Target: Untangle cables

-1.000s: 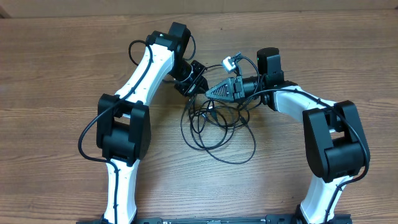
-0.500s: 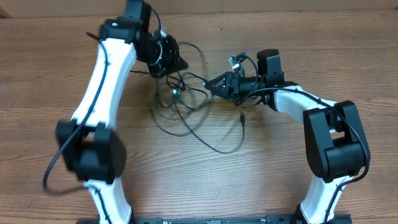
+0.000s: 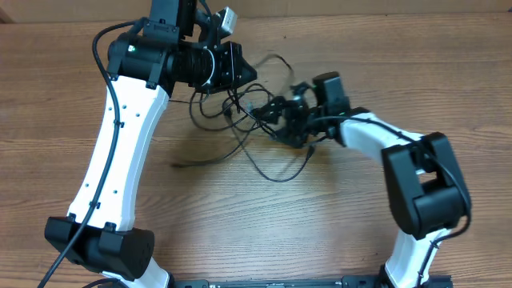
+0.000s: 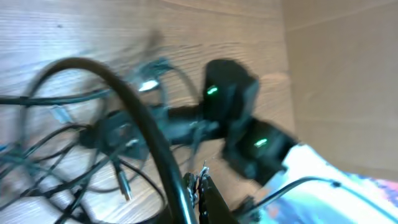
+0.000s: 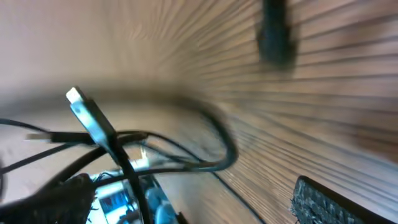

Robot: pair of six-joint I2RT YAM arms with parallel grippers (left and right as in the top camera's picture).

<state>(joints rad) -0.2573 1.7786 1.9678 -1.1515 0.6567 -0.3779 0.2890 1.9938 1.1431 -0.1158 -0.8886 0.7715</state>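
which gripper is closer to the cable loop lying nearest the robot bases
Right. The right gripper sits just beyond the loop; the left gripper is farther back and left.

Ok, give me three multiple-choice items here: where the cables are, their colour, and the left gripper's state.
1. The cables lie: A) at the near edge B) between left gripper and right gripper C) in the far right corner.
2. Cable colour: A) white B) red C) black.
3. Left gripper: A) shut on cables B) wide open C) out of view.
Answers: B, the tangle stretches between both grippers; C, every strand is black; A, its wrist view shows the tips pinched on a cable.
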